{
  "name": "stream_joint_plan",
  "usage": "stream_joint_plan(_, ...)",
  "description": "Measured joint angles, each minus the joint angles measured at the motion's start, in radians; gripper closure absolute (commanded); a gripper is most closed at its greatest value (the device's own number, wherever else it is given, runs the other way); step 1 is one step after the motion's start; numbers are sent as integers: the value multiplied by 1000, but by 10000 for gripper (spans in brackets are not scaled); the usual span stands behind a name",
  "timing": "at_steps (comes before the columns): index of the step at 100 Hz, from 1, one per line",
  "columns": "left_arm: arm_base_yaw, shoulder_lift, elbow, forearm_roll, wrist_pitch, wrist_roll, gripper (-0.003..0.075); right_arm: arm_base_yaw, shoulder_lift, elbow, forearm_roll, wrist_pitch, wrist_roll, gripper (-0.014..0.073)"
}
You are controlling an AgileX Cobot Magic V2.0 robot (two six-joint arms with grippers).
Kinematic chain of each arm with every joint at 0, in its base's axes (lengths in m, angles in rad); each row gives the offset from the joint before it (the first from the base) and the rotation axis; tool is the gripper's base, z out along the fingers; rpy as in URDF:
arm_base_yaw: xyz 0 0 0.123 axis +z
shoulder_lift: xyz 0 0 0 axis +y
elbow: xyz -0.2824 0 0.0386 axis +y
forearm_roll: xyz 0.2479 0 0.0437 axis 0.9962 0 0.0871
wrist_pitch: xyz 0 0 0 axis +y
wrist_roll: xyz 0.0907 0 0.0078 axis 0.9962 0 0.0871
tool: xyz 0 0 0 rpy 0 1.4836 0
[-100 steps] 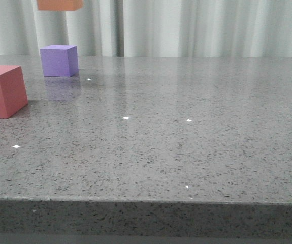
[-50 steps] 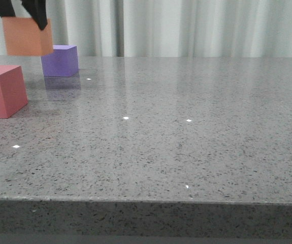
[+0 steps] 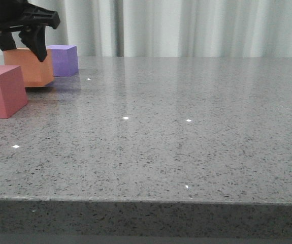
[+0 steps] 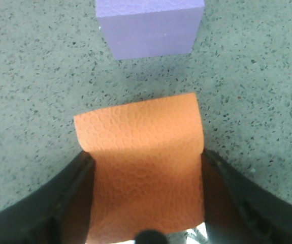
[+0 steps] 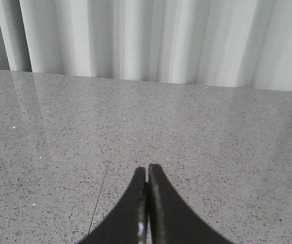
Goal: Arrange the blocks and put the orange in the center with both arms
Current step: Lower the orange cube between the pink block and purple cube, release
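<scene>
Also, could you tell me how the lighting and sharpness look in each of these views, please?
Front view: even light; the polished table shows small white glints and soft reflections, and the left gripper casts a shadow by the orange cube. Left wrist view: the cube's texture is sharp, the fingers blurred. Right wrist view: soft and evenly lit, with a faint sheen; the right gripper is dark.

A grey speckled stone tabletop (image 3: 176, 147) fills most of the front view, polished enough to carry soft reflections and a few small bright glints of light. Its front edge shows as a darker, thick band along the near side. Behind the far edge hangs a pale, whitish curtain (image 3: 201, 28) in vertical folds, spanning the whole width. The right wrist view shows the same folds (image 5: 151, 38) behind the speckled surface (image 5: 212, 147).
</scene>
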Motion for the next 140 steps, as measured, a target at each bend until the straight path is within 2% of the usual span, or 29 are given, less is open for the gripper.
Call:
stream_joint_plan(19, 0, 0, 35, -13, -62, 0, 533, 0, 0, 0, 0, 0, 0, 662)
stream_joint_plan(72, 0, 0, 52, -14, -105, 25, 524, 0, 0, 0, 0, 0, 0, 662)
stream_joint_plan(81, 0, 0, 61, -14, -116, 26, 454, 0, 0, 0, 0, 0, 0, 662)
stream_joint_plan(98, 0, -2, 70, -14, -125, 26, 152, 0, 0, 0, 0, 0, 0, 662)
stream_joint_plan(105, 0, -2, 74, -14, -122, 26, 78, 0, 0, 0, 0, 0, 0, 662)
stream_joint_plan(125, 0, -25, 82, -16, -115, 26, 62, 0, 0, 0, 0, 0, 0, 662)
stream_joint_plan(140, 3, -118, 82, -16, -122, 26, 63, 0, 0, 0, 0, 0, 0, 662)
